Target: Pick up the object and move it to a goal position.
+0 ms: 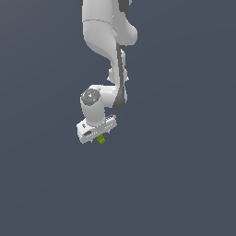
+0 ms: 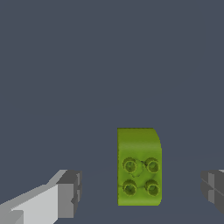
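The green brick (image 2: 139, 166) lies on the flat grey floor (image 2: 109, 65) directly below the gripper (image 2: 142, 190), about midway between the two spread fingers in the wrist view; neither dark finger pad (image 2: 72, 192) touches it. The jaws stand wide apart, holding nothing. The brick's long axis runs across the line joining the pads, so closing should pinch its shorter width. It looks like matte lime plastic, boxy, one end rounded, with four darker studs clustered at the other. In the exterior view it peeks out just under the white hand (image 1: 96, 129)
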Tool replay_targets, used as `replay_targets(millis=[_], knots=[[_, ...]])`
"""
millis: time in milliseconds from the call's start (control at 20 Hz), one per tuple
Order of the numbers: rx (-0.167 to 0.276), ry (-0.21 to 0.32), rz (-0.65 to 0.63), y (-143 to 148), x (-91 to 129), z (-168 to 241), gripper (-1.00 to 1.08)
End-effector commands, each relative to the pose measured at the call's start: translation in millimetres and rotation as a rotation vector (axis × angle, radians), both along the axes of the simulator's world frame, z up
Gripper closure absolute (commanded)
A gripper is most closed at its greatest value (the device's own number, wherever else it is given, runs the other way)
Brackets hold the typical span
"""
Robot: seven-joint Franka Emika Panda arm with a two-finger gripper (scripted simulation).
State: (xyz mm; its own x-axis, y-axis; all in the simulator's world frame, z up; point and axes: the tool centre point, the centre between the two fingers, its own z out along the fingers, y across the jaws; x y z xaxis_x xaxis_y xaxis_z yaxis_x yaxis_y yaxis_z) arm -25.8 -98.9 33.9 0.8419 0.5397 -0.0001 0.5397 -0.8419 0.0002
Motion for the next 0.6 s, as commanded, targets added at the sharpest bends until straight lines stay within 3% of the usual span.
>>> replay_targets(millis=[0,300,350,550], knots=[[0.0,0.0,0.001,-0.1,-0.5,-11.7,-0.92],[0.0,0.0,0.001,-0.3,0.5,-21.6,-0.92],[0.0,0.0,0.001,-0.3,0.5,-21.6,1.08],[0.0,0.0,0.001,-0.3,0.5,-21.6,1.08]])
